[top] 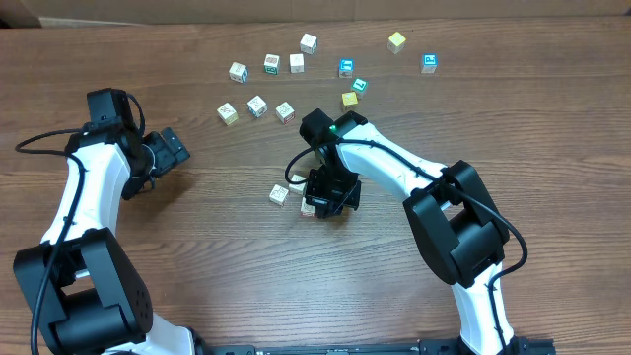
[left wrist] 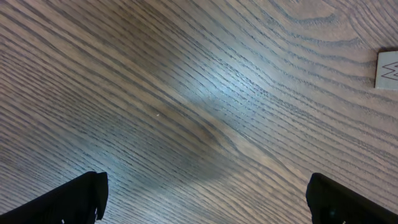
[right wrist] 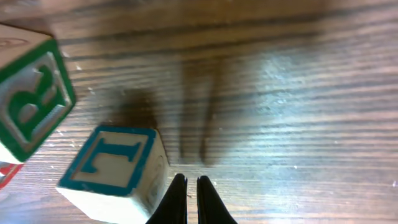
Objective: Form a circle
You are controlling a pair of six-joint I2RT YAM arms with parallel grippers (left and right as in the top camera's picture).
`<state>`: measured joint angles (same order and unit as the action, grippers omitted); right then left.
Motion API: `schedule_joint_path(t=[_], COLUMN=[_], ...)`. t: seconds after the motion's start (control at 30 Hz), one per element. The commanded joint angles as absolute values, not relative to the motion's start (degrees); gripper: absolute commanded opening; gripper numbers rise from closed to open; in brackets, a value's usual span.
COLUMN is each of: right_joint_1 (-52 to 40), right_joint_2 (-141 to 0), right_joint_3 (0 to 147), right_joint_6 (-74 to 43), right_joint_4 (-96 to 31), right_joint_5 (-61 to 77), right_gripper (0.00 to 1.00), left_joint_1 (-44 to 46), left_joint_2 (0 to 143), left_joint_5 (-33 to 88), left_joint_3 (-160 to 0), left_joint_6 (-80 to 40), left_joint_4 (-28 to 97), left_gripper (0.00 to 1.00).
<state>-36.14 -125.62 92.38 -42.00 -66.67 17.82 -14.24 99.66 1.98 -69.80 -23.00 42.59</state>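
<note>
- Wood-grain table with small whitish cubes, coloured print on the faces. No ring formed; only a tight cluster just beside the right hand.
- Right hand: fingers pressed together, nothing between them, tips low over the table.
- Right wrist view: blue-letter cube just beside the right hand's tips, maybe touching, can't tell. Green-letter cube sits a bit further from the right hand.
- Left hand: wide open, empty, well apart from the right hand, over bare wood.
- Loose cubes are scattered beyond the right hand toward the far edge; one is plain yellowish.
- Handling, my guess: the cubes are light, rigid and not fragile. Smooth faces, so they should slide easily on wood and may spin or tip if nudged off-centre. Pinch across two opposite flat faces, or push square on a face with closed tips.
- Hidden: overhead, the right hand covers part of the cluster, so the cube count there is unclear.
- A red-edged bit is cut off at the frame corner.
- Left wrist view shows only a sliver of one cube.
- Letters are too small to read overhead.
</note>
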Motion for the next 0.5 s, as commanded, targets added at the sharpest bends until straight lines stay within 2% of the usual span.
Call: schedule_joint_path(t=[0.0,0.47], right_joint_1=[-37.12,-38.04], right_joint_2=[-123.76,-123.76], right_joint_3=[92.03,92.03], right_joint_6=[-44.27,-46.46], right_joint_4=[-66.35,-64.75], right_joint_5=[18.33,18.09], right_gripper=[0.05,0.06], left_joint_1=[-14.17,-14.17], left_joint_2=[100.03,100.03], left_joint_5=[2.42,2.44], left_joint_3=[-70.0,-70.0], left_joint_6=[-23.35,-23.35], left_joint_4=[42.61,42.61], left_gripper=[0.99,0.99])
